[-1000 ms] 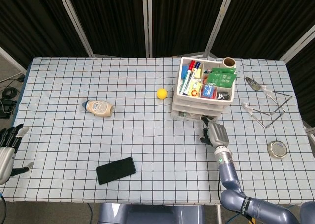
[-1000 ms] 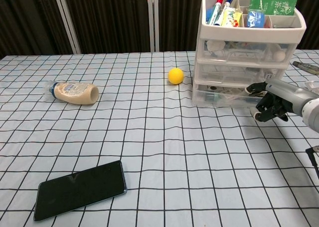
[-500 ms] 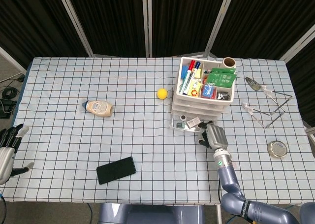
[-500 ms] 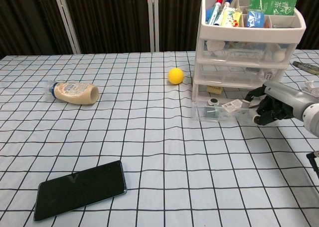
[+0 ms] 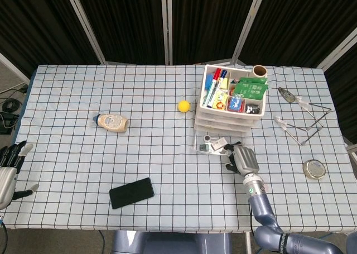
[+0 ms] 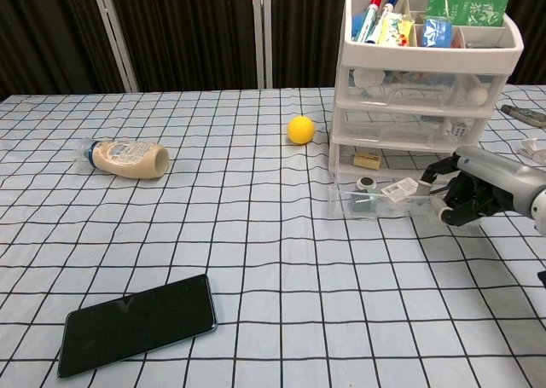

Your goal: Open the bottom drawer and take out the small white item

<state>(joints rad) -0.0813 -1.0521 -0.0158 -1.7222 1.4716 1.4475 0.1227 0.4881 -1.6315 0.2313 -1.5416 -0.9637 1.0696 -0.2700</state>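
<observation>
The bottom drawer (image 6: 380, 202) of the clear organizer (image 6: 418, 107) stands pulled out, and the right hand (image 6: 465, 192) grips its front right edge with curled fingers. A small white item (image 6: 395, 187) lies inside the drawer, just left of that hand. The left hand (image 5: 8, 167) rests at the table's (image 5: 83, 164) near-left edge, fingers spread, holding nothing.

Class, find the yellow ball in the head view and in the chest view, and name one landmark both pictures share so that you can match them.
Head view: the yellow ball lies above centre, just left of the drawer unit.
Chest view: the yellow ball lies above centre, left of the drawer unit.
Shared landmark: the drawer unit, with its bottom drawer pulled out.
</observation>
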